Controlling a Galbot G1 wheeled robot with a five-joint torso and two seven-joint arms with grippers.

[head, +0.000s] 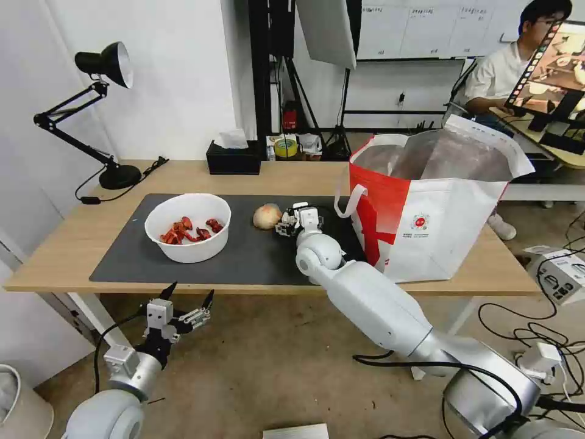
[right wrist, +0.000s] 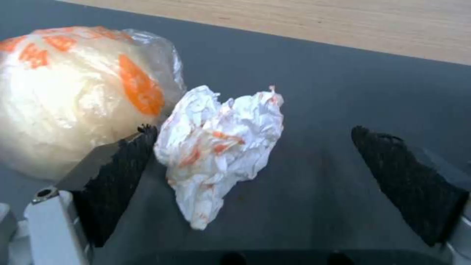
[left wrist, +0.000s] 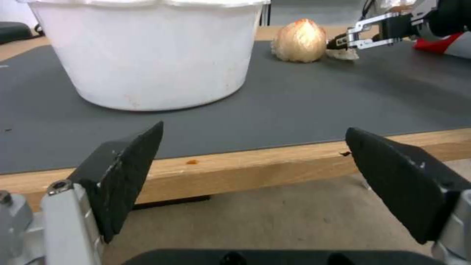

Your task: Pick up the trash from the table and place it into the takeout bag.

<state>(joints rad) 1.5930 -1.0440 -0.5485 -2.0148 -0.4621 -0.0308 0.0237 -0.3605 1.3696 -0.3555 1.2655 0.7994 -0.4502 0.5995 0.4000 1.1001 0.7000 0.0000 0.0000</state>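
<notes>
Crumpled white tissue (right wrist: 220, 147) lies on the mat between the right pincer's (right wrist: 255, 184) spread fingers, seemingly hard against the wrapped ball (right wrist: 73, 95); closing may snag that wrap. Left pincer (head: 183, 305) hangs open just off the counter's front edge.

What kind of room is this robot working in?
Probably an office or lab set up for recording: a wood-top desk with a black desk lamp, a studio light panel behind it, and loose cables on the floor.
</notes>
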